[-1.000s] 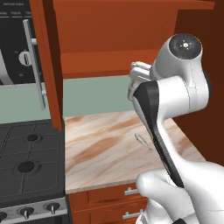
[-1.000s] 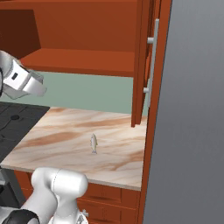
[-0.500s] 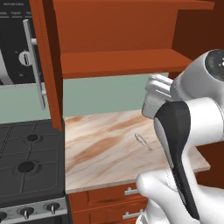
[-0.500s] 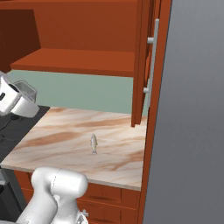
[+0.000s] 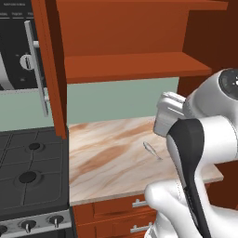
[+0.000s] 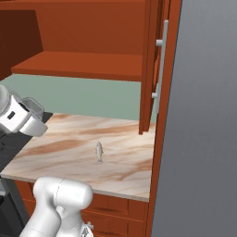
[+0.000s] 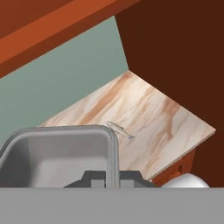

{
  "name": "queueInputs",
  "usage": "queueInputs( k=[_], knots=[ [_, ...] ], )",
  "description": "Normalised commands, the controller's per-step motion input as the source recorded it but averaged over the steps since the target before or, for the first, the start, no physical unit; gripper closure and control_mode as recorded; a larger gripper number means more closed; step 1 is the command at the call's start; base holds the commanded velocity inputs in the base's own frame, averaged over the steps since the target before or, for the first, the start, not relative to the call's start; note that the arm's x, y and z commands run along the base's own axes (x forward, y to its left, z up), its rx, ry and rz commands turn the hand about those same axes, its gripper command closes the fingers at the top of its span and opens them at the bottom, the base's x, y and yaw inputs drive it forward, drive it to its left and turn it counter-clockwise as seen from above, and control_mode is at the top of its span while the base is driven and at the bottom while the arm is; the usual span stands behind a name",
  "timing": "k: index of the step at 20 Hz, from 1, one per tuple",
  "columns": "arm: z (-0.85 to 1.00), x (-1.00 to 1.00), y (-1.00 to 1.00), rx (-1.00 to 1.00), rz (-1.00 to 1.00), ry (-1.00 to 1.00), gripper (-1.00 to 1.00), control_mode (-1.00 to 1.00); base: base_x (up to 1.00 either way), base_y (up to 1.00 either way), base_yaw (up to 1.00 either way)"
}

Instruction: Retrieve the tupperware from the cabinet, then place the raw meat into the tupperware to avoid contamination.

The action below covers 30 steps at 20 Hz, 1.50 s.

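A: Tupperware [image 7: 61, 153] sits clamped in our gripper [image 7: 111, 177], jaws pinched tight on its near rim, and we carry it above the marble counter [image 5: 107, 158]. The box also shows at the hand in the right base view, off the counter's left edge.

B: Then our step is to set it down. We should keep it level, lower it onto bare marble just beside the raw meat [image 5: 150, 148], and let go only once the base rests flat.

A: Agreed, and not on top of the fish, which lies alone near the middle of the counter.

B: What's around us? The cabinet [image 6: 78, 65] hangs open overhead, its shelf low above the work surface, its door [image 6: 150, 69] with the bar handle swung out at the right. The stove [image 5: 28, 176] borders the left.

A: So we descend under the shelf, clear of that door.
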Motion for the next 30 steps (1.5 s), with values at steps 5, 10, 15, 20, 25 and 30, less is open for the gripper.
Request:
queueInputs(
  k=[5,10,15,20,25,30],
  knots=[
    [-0.53,0.10,0.00,0.01,0.01,0.00,1.00,-1.00,0.00,0.00,0.00],
    [-0.39,0.30,0.00,0.04,0.03,0.01,1.00,-1.00,0.00,0.00,0.00],
    [-0.19,0.37,0.00,0.02,0.01,0.03,1.00,-1.00,0.00,0.00,0.00],
    [-0.26,0.44,0.03,0.00,0.00,0.05,1.00,-1.00,0.00,0.00,0.00],
    [-0.26,0.31,0.12,0.00,0.00,0.01,1.00,-1.00,0.00,0.00,0.00],
    [-0.49,0.27,0.07,0.00,0.00,0.02,1.00,-1.00,0.00,0.00,0.00]
  ],
)
